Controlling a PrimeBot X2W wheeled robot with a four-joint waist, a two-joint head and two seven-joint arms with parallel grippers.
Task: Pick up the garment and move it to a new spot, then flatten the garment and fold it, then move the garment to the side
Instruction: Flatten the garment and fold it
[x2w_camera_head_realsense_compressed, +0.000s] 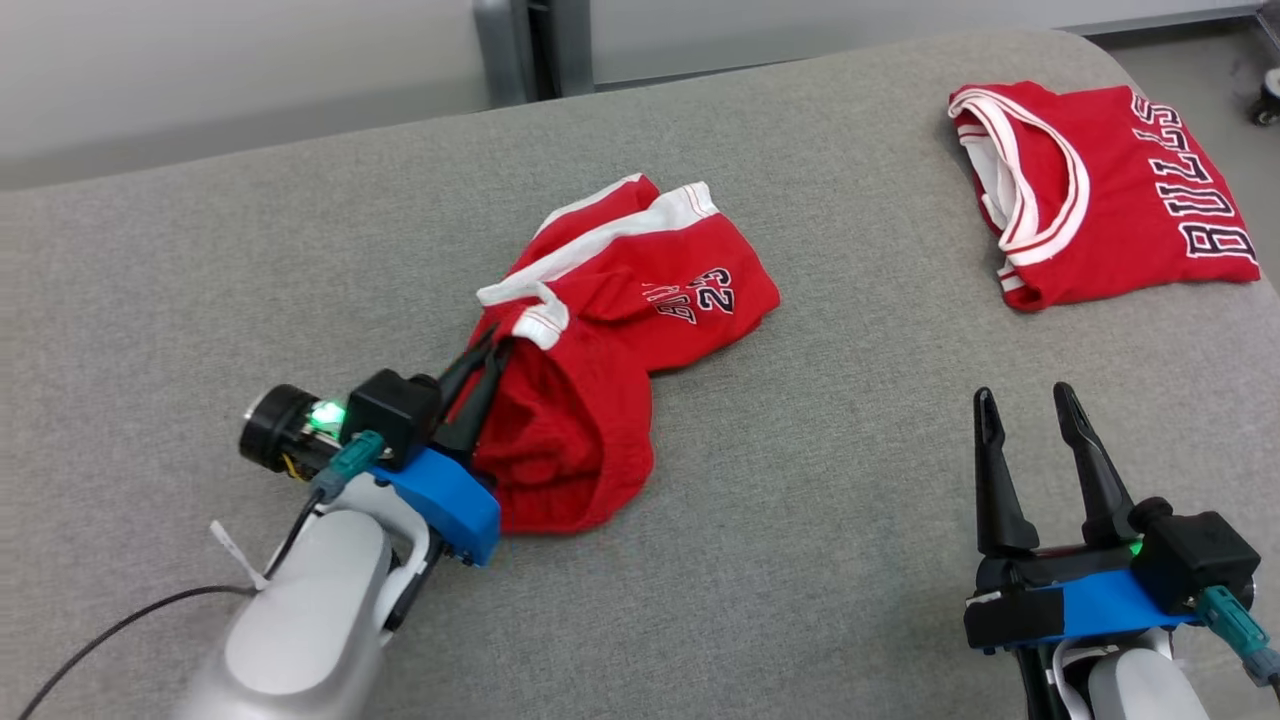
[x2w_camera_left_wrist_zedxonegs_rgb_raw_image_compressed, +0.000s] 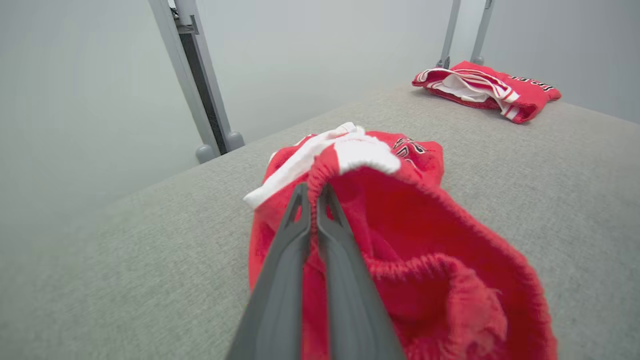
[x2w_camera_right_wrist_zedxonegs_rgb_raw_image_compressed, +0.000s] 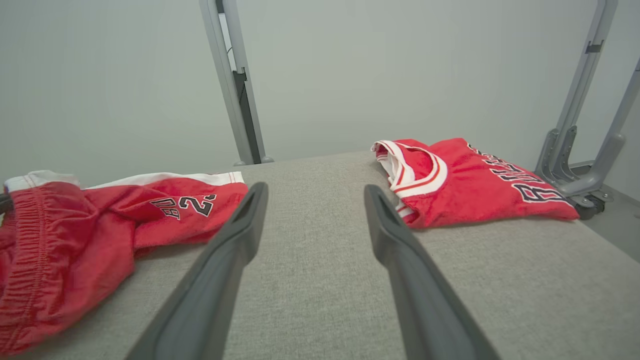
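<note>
My left gripper (x2w_camera_head_realsense_compressed: 490, 355) is clamped on the elastic waistband (x2w_camera_left_wrist_zedxonegs_rgb_raw_image_compressed: 320, 172) of the red shorts (x2w_camera_head_realsense_compressed: 620, 320). They lie crumpled on the grey table (x2w_camera_head_realsense_compressed: 850, 540), at ten o'clock from my right gripper (x2w_camera_head_realsense_compressed: 1030, 405), which is spread apart and empty. The cloth looks light and limp and should sag when lifted, so the gathered waistband seems the surest hold.

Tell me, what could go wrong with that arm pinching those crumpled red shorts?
The left pincer grips only a thin fold of waistband on the shorts, so the cloth could slip out when lifted. The shorts are bunched, so they might land just as crumpled. Carried right, they could drag across the folded jersey and undo it.
</note>
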